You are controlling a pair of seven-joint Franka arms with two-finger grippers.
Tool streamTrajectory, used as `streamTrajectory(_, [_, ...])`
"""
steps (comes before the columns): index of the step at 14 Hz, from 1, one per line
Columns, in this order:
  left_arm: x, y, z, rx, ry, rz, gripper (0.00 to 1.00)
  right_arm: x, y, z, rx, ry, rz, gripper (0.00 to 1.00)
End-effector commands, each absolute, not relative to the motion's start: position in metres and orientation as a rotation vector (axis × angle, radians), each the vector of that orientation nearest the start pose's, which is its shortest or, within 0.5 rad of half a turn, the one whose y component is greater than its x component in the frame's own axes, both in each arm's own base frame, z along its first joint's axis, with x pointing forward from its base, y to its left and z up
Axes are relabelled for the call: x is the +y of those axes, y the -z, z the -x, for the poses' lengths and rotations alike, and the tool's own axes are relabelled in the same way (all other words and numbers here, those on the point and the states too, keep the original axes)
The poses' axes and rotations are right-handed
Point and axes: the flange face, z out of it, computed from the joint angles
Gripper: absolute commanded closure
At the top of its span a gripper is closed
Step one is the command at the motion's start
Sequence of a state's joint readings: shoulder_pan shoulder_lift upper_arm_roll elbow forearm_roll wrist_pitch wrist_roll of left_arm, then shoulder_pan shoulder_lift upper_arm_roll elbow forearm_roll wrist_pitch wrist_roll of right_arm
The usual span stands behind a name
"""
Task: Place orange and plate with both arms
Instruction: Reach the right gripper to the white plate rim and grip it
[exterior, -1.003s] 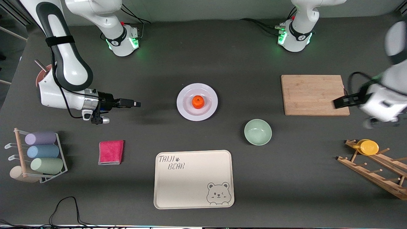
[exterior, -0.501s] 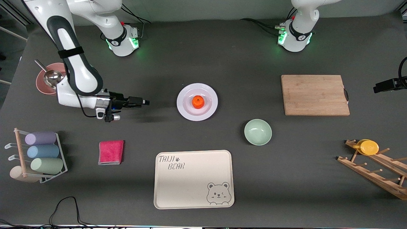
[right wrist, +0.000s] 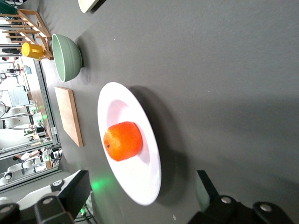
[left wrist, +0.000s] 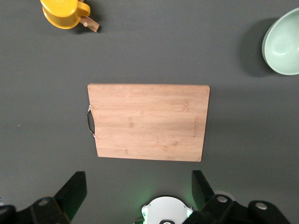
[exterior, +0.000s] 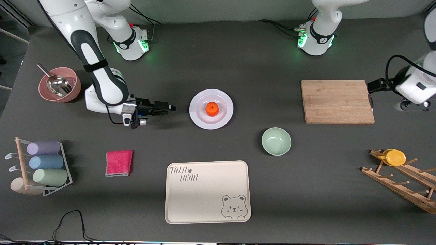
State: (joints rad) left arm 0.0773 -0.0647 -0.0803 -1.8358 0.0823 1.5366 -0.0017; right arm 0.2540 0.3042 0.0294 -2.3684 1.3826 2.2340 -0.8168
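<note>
Left arm (exterior: pixel 414 86) is cut off at the frame edge in the front view, so only its wrist and part of the left hand (exterior: pixel 372 85) show. That hand hangs just past the handle end of the bamboo cutting board (exterior: pixel 337 101), toward the left arm's end of the table (exterior: pixel 238 58). Left wrist view fills in the rest: two black fingers (left wrist: pixel 72 190) spread wide, nothing btwn them, board (left wrist: pixel 149 122) straight below, no contact.

Right hand (exterior: pixel 168 108) is low over bare table, pointing at the plate (exterior: pixel 211 109) from the right arm's end, near it but w/ a clear gap. Its fingers (right wrist: pixel 74 189) stand fully apart, empty, touching nothing. In the right wrist view the plate (right wrist: pixel 135 186) lies between the finger lines, seen at a slant.

The orange (exterior: pixel 212 109) sits in the middle of the plate, stem dimple showing; plate is mid-table, farther from the front camera than the bear tray (exterior: pixel 207 191).

Pale green bowl (exterior: pixel 276 141) sits btwn plate and board, nearer the camera than both. Pink bowl w/ metal scoop (exterior: pixel 58 85) is fully in view beside the right arm (exterior: pixel 98 71). Wooden rack (exterior: pixel 403 182) carrying a yellow cup (exterior: pixel 395 157) runs off the frame edge. Cup holder w/ pastel cups (exterior: pixel 42 166) and pink cloth (exterior: pixel 119 162) lie toward the right arm's end.
</note>
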Motion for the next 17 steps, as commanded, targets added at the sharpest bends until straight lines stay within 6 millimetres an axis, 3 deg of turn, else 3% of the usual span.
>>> streamTrajectory(1, [0.001, -0.535, -0.516, 0.041, -0.317, 3.010, 0.00, 0.185, -0.177, -0.448, 0.039, -0.079, 2.264, 0.00])
streamTrajectory(5, [0.029, -0.536, -0.557, -0.023, -0.351, 3.006, 0.00, 0.200, -0.167, -0.445, 0.071, -0.091, 2.249, 0.00])
streamTrajectory(6, [0.023, -0.539, -0.561, -0.002, -0.348, 3.010, 0.00, 0.207, -0.165, -0.444, 0.078, -0.082, 2.259, 0.00])
streamTrajectory(9, [0.021, -0.543, -0.562, 0.005, -0.333, 3.010, 0.00, 0.227, -0.162, -0.440, 0.098, -0.059, 2.276, 0.00])
streamTrajectory(17, [0.018, -0.541, -0.561, 0.011, -0.360, 3.008, 0.00, 0.245, -0.137, -0.432, 0.110, -0.014, 2.250, 0.00])
